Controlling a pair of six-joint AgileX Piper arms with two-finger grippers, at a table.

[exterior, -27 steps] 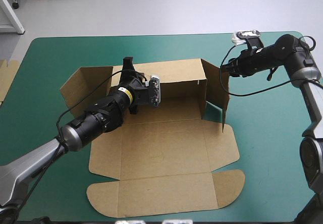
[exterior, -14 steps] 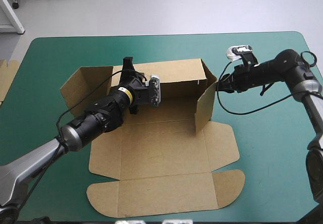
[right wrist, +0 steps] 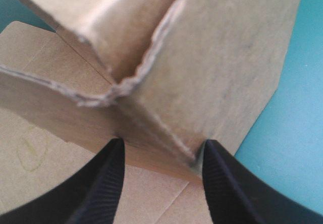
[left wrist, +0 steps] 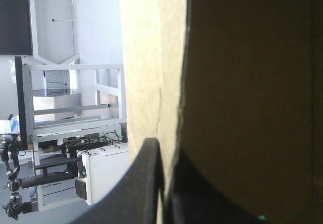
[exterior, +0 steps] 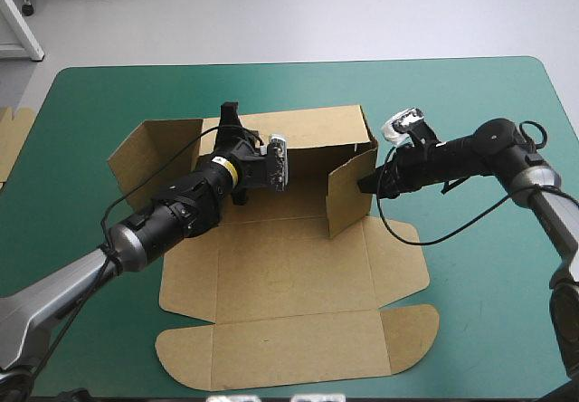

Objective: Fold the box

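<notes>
In the middle of the table (exterior: 488,311) I see the box (exterior: 289,284) lying mostly flat, with its back wall (exterior: 308,129) raised. My left gripper (exterior: 229,114) pinches the top edge of this wall, its fingers almost closed on the board. My right gripper (exterior: 365,185) is spread apart, against the standing right flap (exterior: 348,194)

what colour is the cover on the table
Plain teal-green cover, no pattern; it shows best in the high view.
</notes>
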